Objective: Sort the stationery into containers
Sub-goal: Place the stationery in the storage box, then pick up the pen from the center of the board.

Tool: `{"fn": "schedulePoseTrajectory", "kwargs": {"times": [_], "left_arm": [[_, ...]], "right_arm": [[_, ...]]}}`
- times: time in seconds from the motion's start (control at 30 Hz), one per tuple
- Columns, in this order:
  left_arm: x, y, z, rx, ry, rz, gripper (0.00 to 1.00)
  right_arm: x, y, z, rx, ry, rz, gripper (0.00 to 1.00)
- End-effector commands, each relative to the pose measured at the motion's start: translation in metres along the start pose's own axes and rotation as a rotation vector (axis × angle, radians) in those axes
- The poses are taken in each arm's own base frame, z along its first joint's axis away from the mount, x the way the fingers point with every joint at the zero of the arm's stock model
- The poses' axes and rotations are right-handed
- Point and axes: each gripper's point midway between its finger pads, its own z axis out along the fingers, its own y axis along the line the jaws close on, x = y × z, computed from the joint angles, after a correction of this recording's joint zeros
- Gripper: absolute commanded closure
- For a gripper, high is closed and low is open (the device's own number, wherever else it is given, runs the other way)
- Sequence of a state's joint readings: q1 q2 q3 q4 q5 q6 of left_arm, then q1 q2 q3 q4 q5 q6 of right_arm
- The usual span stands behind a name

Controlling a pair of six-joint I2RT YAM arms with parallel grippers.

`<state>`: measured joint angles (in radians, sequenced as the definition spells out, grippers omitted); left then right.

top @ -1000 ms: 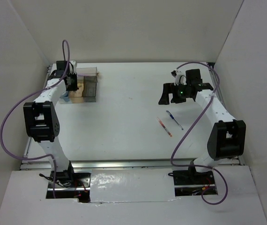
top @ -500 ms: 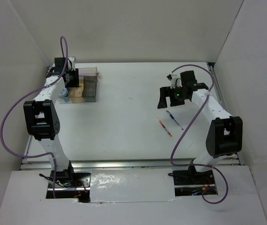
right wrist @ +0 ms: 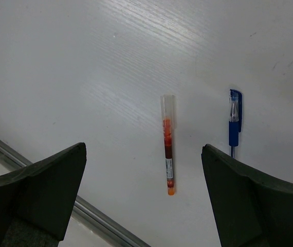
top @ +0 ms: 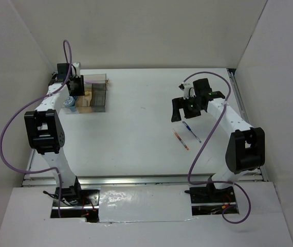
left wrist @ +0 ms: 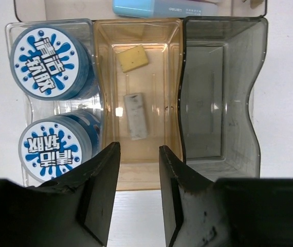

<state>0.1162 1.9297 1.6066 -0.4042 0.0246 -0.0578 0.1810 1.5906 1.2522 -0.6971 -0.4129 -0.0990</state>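
Observation:
The organiser [left wrist: 178, 98] sits under my left gripper [left wrist: 139, 147], which hangs open with nothing between its fingers. Its tan compartment [left wrist: 157, 154] holds a yellowish stub [left wrist: 132, 58] and a grey stub [left wrist: 135, 116]. Two round blue tubs [left wrist: 50, 63] [left wrist: 53, 149] fill the clear compartment on the left. The smoky grey compartment [left wrist: 208, 103] is bare, and a pale-blue bar [left wrist: 162, 7] lies behind it. My right gripper [right wrist: 144, 149] is wide open above the red-orange pen [right wrist: 167, 152], with the blue pen [right wrist: 234, 123] beside it. In the top view my left gripper [top: 77, 85] is over the organiser [top: 99, 95] at far left. My right gripper [top: 185, 109] hovers just behind the pens [top: 181, 140] [top: 191, 131].
White walls close the table at the back and on both sides. A metal rail [right wrist: 33, 159] runs along the near edge, close to the red-orange pen. A purple cable [top: 208, 134] loops from the right arm over the table near the pens.
My left gripper has opened above the tan compartment and pulled back a little. The right arm has dropped a little and turned slightly, keeping its open gripper just behind the pens.

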Motion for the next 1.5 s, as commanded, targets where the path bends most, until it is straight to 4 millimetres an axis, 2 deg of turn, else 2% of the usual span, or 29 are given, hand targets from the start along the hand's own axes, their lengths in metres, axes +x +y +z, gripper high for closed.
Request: {"fn": "schedulePoseTrajectory", "kwargs": {"times": [0.0,0.1,0.17,0.2,0.23,0.27,0.3,0.37,0.4,0.43,0.47,0.5,0.57,0.7,0.77,0.9,0.97,1.03,1.07,1.27,1.43,1.47], "left_arm": [[-0.021,-0.003,-0.013,0.040,-0.062,-0.024,0.52],[-0.025,-0.006,-0.024,0.064,-0.093,-0.055,0.48],[-0.029,-0.007,-0.039,0.079,-0.129,-0.072,0.43],[-0.037,-0.012,-0.055,0.104,-0.168,-0.068,0.42],[-0.030,-0.012,-0.058,0.112,-0.163,-0.074,0.41],[-0.033,-0.010,-0.065,0.116,-0.185,-0.081,0.30],[-0.039,-0.012,-0.081,0.124,-0.221,-0.077,0.28],[-0.028,-0.016,-0.089,0.157,-0.216,-0.083,0.23],[-0.033,-0.018,-0.105,0.161,-0.249,-0.080,0.22],[-0.022,-0.021,-0.106,0.178,-0.230,-0.084,0.21],[-0.023,-0.023,-0.118,0.185,-0.251,-0.080,0.21],[-0.011,-0.025,-0.118,0.194,-0.229,-0.082,0.21],[-0.010,-0.029,-0.134,0.205,-0.251,-0.073,0.21],[0.002,-0.033,-0.148,0.217,-0.262,-0.065,0.21],[0.001,-0.036,-0.158,0.229,-0.287,-0.058,0.21],[0.009,-0.040,-0.165,0.243,-0.301,-0.057,0.21],[0.003,-0.043,-0.177,0.255,-0.352,-0.056,0.21],[0.008,-0.045,-0.180,0.262,-0.375,-0.062,0.21],[0.001,-0.046,-0.189,0.266,-0.426,-0.053,0.22],[0.007,-0.054,-0.194,0.310,-0.443,-0.061,0.21],[0.016,-0.068,-0.197,0.381,-0.445,-0.077,0.23],[0.021,-0.071,-0.197,0.395,-0.444,-0.081,0.23]], "right_arm": [[0.003,0.002,-0.004,0.006,0.016,-0.018,0.01],[0.016,0.006,-0.001,-0.001,0.053,-0.021,0.05],[0.025,0.005,0.001,0.017,0.072,-0.031,0.08],[0.028,0.009,0.002,0.020,0.081,-0.047,0.09],[0.033,0.009,0.004,0.029,0.093,-0.052,0.12],[0.037,0.011,0.005,0.035,0.101,-0.061,0.13],[0.040,0.010,0.005,0.052,0.111,-0.069,0.14],[0.051,0.013,0.010,0.061,0.146,-0.090,0.19],[0.053,0.014,0.012,0.067,0.158,-0.096,0.20],[0.060,0.015,0.016,0.079,0.186,-0.106,0.24],[0.062,0.014,0.018,0.087,0.197,-0.111,0.26],[0.066,0.013,0.020,0.096,0.213,-0.112,0.28],[0.074,0.013,0.026,0.107,0.248,-0.115,0.35],[0.085,0.008,0.035,0.143,0.295,-0.124,0.37],[0.087,0.001,0.041,0.180,0.313,-0.125,0.38],[0.094,-0.008,0.048,0.215,0.358,-0.113,0.44],[0.100,-0.011,0.051,0.219,0.384,-0.107,0.48],[0.105,-0.012,0.053,0.222,0.401,-0.105,0.51],[0.108,-0.014,0.055,0.224,0.411,-0.105,0.52],[0.127,-0.021,0.062,0.232,0.480,-0.110,0.59],[0.117,-0.021,0.066,0.235,0.464,-0.125,0.73],[0.115,-0.020,0.067,0.229,0.466,-0.125,0.79]]}}
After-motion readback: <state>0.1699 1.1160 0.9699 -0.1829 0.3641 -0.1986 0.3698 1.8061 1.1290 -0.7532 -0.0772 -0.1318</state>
